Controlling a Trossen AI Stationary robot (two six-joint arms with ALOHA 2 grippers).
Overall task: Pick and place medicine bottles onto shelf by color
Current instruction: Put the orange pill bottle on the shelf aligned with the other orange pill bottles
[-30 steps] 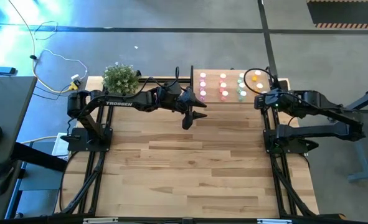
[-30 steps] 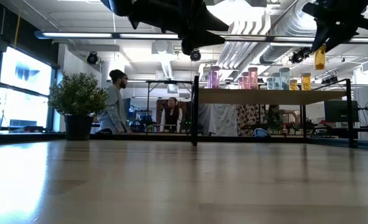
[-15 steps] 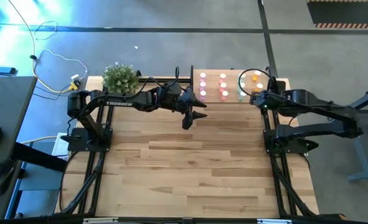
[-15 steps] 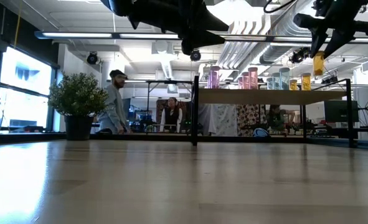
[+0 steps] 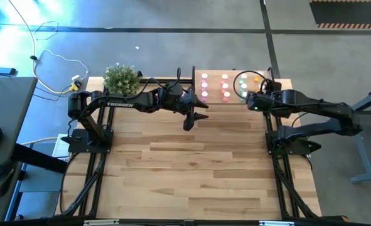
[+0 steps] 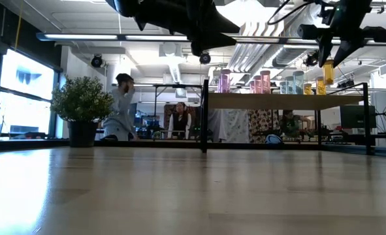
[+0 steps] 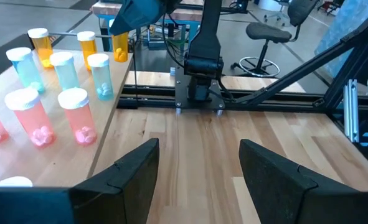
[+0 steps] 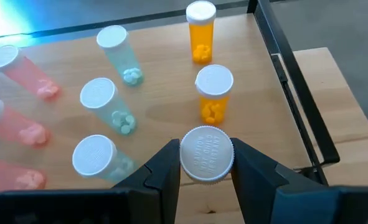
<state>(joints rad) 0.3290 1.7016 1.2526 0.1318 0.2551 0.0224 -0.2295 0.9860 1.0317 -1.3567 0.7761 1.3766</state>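
workshop/lab | exposed ceiling ducts (image 6: pixel 271 49) | concrete floor (image 5: pixel 172 50) | office chair (image 7: pixel 268 37)

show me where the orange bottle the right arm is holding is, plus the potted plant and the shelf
Held orange bottle (image 8: pixel 207 154), right wrist view: centre of its white cap.
Potted plant (image 5: pixel 120 78), high view: middle of the foliage.
Shelf (image 8: pixel 159 106), right wrist view: bare wood between the bottles.

Orange bottles (image 8: pixel 202 41), white caps, light-wood shelf (image 8: pixel 165 74).
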